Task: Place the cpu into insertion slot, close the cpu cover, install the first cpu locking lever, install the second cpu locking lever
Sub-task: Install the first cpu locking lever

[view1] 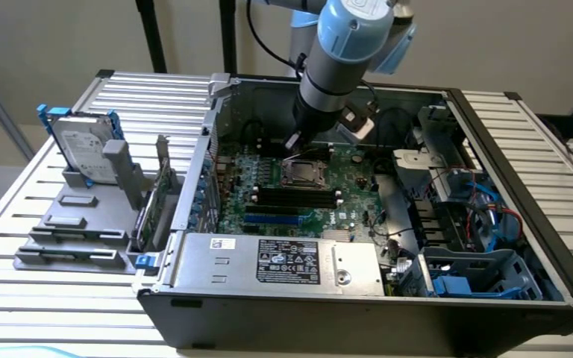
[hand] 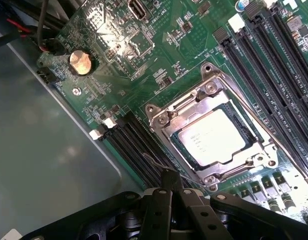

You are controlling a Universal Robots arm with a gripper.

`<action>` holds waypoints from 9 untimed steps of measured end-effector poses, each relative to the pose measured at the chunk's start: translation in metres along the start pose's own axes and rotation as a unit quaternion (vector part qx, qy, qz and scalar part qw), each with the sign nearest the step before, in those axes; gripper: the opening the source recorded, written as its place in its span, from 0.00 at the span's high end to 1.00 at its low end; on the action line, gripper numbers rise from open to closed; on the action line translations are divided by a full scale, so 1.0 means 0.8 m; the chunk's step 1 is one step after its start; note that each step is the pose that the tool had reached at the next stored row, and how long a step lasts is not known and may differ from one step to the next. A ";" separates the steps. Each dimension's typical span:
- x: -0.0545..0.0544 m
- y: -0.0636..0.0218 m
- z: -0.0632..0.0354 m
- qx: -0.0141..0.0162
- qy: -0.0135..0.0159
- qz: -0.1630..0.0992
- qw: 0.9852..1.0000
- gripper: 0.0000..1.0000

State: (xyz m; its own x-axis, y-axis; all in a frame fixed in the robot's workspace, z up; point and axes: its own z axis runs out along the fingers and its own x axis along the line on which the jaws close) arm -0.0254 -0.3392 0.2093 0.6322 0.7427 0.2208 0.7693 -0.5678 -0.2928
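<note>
- The arm reaches down into the open computer case point(view1: 525, 246), which lies on a slatted table point(view1: 27, 298).
- The gripper point(view1: 292, 144) hangs low over the green motherboard point(view1: 266, 195), just on the far side of the socket point(hand: 221, 80).
- Its jaws are pressed together with nothing between them; in the wrist view the gripper point(hand: 171, 176) points at the socket's edge, beside a thin metal lever point(hand: 155, 163). Whether it touches the lever cannot be told.
- The chip point(hand: 211, 142) lies flat in the socket, its pale top showing through the cut-out of the cover point(hand: 189, 107).
- The cover is down over the chip.
- Black memory slots point(view1: 292, 198) run just on the near side of the socket.
- The grey power supply box point(view1: 277, 261) sits at the near edge of the case.
- A hard drive point(view1: 83, 149) stands on the table at the exterior view's left.
</note>
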 end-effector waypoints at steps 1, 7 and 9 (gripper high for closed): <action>0.000 0.000 0.000 0.000 0.000 0.000 1.000 0.89; 0.003 0.003 0.000 0.000 0.000 0.000 1.000 0.89; 0.004 0.005 0.001 0.000 0.000 0.000 1.000 0.89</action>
State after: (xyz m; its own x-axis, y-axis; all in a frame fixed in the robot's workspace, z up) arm -0.0203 -0.3389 0.2084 0.6322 0.7427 0.2210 0.7693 -0.5677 -0.2929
